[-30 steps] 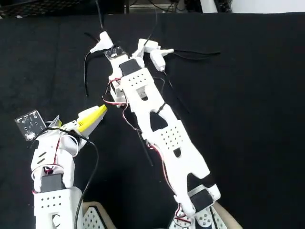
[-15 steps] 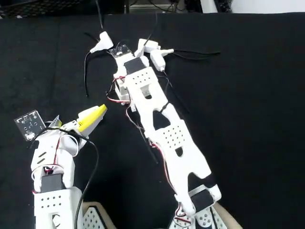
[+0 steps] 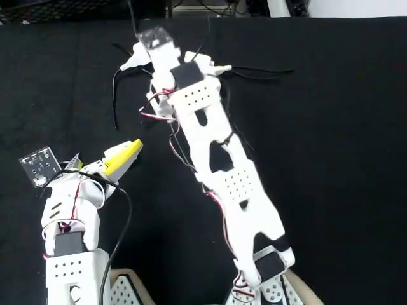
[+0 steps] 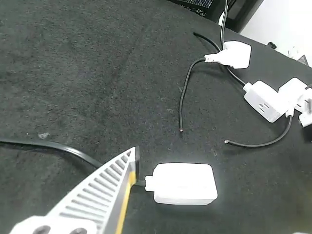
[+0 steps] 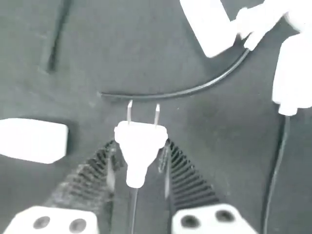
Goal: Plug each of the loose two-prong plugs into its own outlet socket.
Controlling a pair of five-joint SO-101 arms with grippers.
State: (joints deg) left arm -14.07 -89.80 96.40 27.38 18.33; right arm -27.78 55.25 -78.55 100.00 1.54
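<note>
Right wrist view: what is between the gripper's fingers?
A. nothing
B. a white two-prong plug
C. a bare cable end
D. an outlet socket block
B: the two-prong plug sits clamped in the right gripper, with a finger against each side and its prongs pointing out past the fingertips.

A black, felt-like cloth covered the worktop (image 3: 331,159) under and all around the jaws, evenly lit and flecked with pale lint specks (image 4: 43,135). Past its far edge, well beyond the jaws, stood a dark mesh panel (image 3: 44,6), dark furniture (image 4: 243,12) and a patch of white wall (image 3: 356,6).
</note>
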